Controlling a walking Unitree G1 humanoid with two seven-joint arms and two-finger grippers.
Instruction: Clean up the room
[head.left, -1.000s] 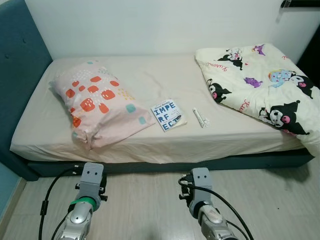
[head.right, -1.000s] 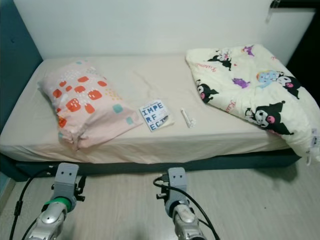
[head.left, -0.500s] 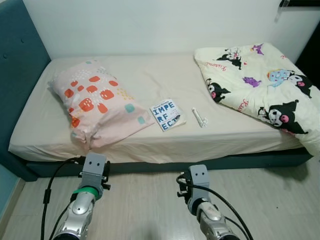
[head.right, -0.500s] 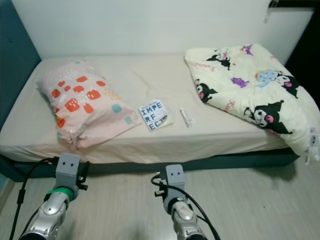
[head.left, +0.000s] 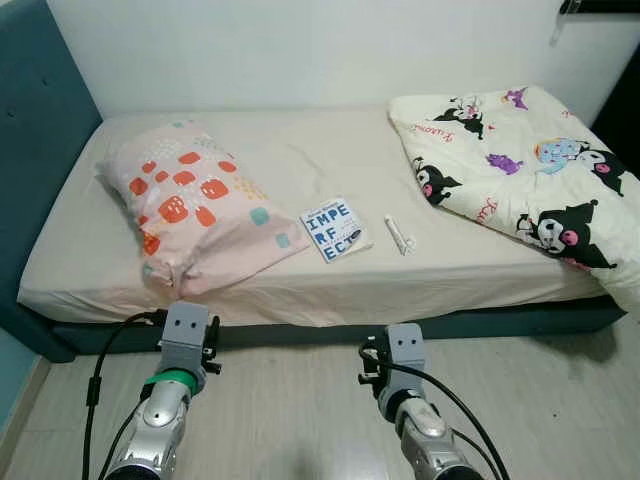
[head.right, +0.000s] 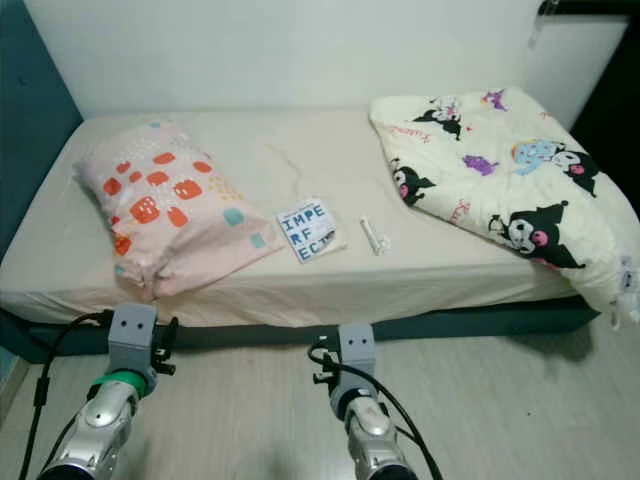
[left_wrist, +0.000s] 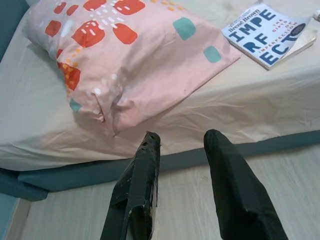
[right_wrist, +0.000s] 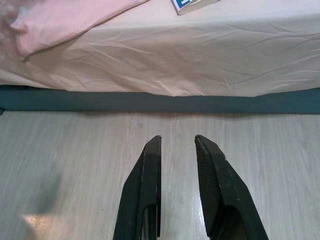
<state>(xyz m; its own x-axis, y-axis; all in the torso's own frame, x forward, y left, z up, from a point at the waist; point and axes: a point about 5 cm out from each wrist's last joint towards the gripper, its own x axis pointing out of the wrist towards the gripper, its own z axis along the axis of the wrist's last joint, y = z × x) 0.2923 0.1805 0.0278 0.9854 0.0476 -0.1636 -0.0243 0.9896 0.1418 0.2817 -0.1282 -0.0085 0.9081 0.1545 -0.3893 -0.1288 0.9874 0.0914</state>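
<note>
A bed (head.left: 330, 290) with a cream sheet lies ahead. On it a pink pillow (head.left: 195, 205) with orange and teal patches rests at the left, partly off the front edge. A white book (head.left: 335, 229) with blue letters lies in the middle, a small white tube (head.left: 399, 236) just right of it. A crumpled cream cartoon quilt (head.left: 520, 170) covers the right end. My left gripper (left_wrist: 181, 142) hovers open over the floor before the pillow (left_wrist: 130, 60). My right gripper (right_wrist: 177, 141) is open above the floor, short of the bed's dark base (right_wrist: 160, 101).
A teal padded headboard (head.left: 40, 130) stands at the left end. A white wall runs behind the bed. Light wood floor (head.left: 300, 400) lies between me and the bed. The quilt hangs past the bed's right front corner (head.left: 625, 285).
Both arms have risen slightly and edged toward the bed. The camera shifted a little; the things on the bed lie as before.
</note>
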